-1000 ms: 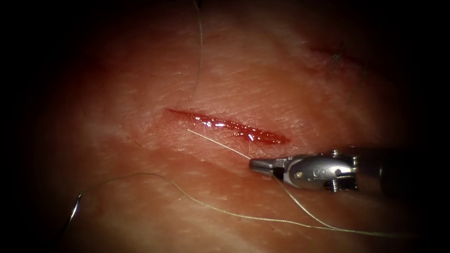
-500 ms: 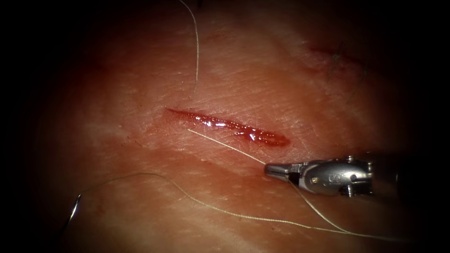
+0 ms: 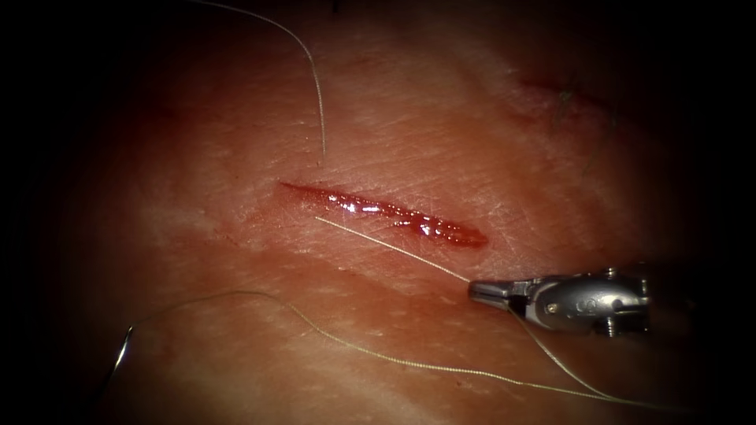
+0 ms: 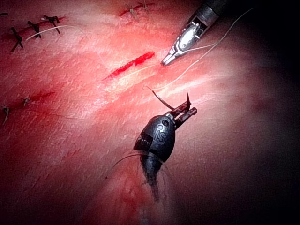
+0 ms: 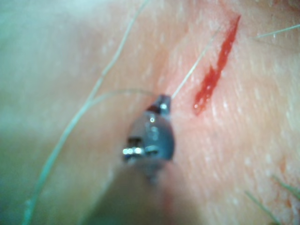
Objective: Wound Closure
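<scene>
Evidently the slim silver needle driver of the right arm (image 3: 482, 290) has its jaws clenched on the fine pale suture thread (image 3: 394, 245). It grips a little way from where that strand leaves the pink pork-belly tissue (image 3: 441, 142), on the near edge of the short red cut (image 3: 386, 211). The strand runs straight and taut from the tissue to the jaws, which sit low, just off the cut's right end. Such a grip looks meant to put tension on the thread along the surface rather than lift it. Past the jaws the thread falls slack and sweeps leftward across the near tissue. A second length of it (image 3: 319, 102) enters the tissue on the far side of the cut, so the thread appears to pass under the wound near its left end. Glossy red fluid (image 3: 417, 227) lies in the cut, which stands open. The dark, rounded needle driver of the left arm (image 4: 186, 111) is well to the left of the cut, its jaws closed on the thin curved steel needle (image 4: 159, 99), seemingly nearer its point than its tail. The needle is free of the tissue and held off to the side, probably to keep its point away from the working strand. Dark stitches on older cuts (image 4: 37, 26) lie farther off.
</scene>
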`<action>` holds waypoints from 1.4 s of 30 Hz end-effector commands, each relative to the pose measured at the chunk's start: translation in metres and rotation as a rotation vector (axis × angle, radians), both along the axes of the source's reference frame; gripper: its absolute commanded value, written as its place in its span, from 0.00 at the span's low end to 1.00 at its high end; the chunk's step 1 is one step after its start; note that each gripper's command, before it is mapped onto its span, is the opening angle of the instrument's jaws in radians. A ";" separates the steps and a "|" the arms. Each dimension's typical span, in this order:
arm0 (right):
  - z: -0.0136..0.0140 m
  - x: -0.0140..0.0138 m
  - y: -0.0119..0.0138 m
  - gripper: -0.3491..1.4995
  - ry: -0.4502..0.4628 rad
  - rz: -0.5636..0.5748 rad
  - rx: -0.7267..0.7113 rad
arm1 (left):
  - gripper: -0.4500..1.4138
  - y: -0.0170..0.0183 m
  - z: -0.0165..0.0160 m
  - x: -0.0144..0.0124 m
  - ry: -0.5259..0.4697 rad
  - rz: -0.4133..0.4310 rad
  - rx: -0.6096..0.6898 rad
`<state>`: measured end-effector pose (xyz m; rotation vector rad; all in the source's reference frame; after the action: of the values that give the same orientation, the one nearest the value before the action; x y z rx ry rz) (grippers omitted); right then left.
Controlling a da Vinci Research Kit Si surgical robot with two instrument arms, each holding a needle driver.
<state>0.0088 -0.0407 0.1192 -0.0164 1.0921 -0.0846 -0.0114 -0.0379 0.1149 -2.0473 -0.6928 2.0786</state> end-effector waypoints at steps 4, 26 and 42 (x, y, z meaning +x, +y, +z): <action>0.0006 -0.0019 -0.0006 0.00 -0.016 0.019 0.006 | 0.00 -0.0007 0.0006 -0.0006 -0.001 0.001 0.004; 0.0006 -0.0067 -0.0007 0.00 -0.033 0.025 0.023 | 0.00 -0.0006 0.0006 -0.0005 -0.001 0.002 0.005; -0.0015 -0.0109 -0.0003 0.74 -0.087 0.044 0.037 | 0.00 -0.0006 0.0006 -0.0006 -0.001 0.001 0.005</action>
<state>-0.0028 -0.0406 0.1171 -0.0102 1.0029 -0.0190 -0.0115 -0.0378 0.1149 -2.0454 -0.6931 2.0783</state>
